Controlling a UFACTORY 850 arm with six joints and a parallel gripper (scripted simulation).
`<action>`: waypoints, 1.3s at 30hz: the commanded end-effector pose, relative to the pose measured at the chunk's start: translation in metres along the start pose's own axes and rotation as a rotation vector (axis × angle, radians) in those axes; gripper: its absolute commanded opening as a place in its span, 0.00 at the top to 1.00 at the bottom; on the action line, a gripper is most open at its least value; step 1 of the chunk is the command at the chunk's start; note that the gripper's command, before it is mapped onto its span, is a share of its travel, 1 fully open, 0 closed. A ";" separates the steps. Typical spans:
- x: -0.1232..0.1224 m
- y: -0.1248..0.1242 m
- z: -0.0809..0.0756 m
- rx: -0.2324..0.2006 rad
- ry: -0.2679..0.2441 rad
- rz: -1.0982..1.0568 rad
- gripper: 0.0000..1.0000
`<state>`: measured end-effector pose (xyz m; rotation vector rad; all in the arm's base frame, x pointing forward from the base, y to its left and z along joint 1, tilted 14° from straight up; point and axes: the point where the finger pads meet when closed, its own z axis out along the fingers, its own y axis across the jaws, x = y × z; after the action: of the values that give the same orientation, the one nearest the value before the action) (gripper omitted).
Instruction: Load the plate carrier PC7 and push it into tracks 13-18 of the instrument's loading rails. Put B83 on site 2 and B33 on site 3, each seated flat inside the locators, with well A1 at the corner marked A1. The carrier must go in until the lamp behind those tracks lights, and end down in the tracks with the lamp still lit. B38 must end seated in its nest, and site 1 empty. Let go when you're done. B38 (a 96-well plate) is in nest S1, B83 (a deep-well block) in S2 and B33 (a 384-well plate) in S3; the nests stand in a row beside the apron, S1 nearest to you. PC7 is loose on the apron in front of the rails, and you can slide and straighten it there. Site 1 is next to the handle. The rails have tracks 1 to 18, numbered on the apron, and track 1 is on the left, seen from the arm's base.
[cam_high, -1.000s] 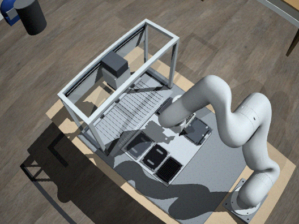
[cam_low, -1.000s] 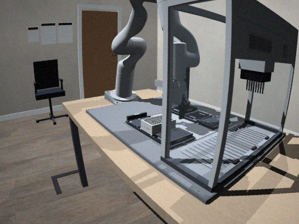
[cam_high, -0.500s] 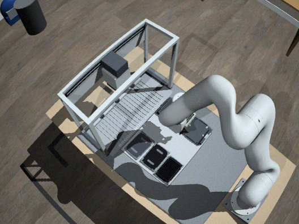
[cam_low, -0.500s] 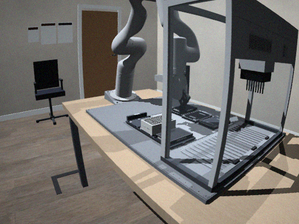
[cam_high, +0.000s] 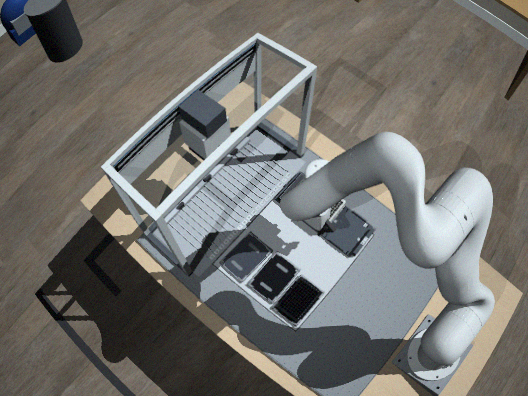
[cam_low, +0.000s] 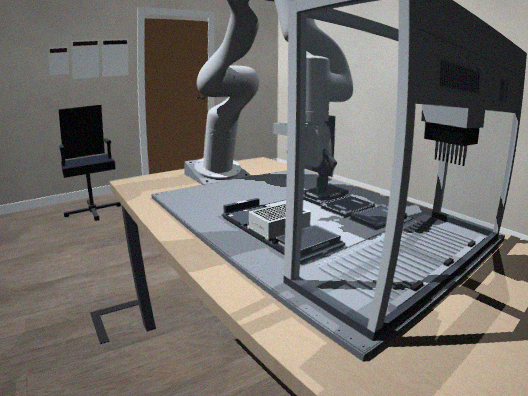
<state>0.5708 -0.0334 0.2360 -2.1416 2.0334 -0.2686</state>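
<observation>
Smooth white tubular arm [cam_high: 452, 235] (rounded joints) on a bolted grey base plate [cam_high: 403, 357].

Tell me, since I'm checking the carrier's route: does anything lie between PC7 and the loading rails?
Nothing visible does. PC7 lies on the apron with the open end effector raised; the strip toward the rails shows only shadow.

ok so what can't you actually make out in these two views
- Gripper: in the top view the arm's forearm covers it.
- Track numbers on the apron: too small to read.
- Carrier PC7: its far end is under the arm in the top view; A1 corner marks too small.
- Lamp behind the rails: not discernible.
</observation>
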 end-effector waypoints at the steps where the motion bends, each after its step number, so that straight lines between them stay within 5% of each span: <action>1: 0.000 -0.001 -0.010 0.003 0.000 0.000 0.00; 11: 0.000 -0.001 -0.026 0.003 0.000 0.000 0.00; 23: 0.000 -0.001 -0.026 0.003 0.000 0.000 0.00; 39: 0.070 -0.001 -0.026 0.003 0.001 0.000 0.00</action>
<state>0.5663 -0.0783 0.2611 -2.1419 2.0368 -0.2727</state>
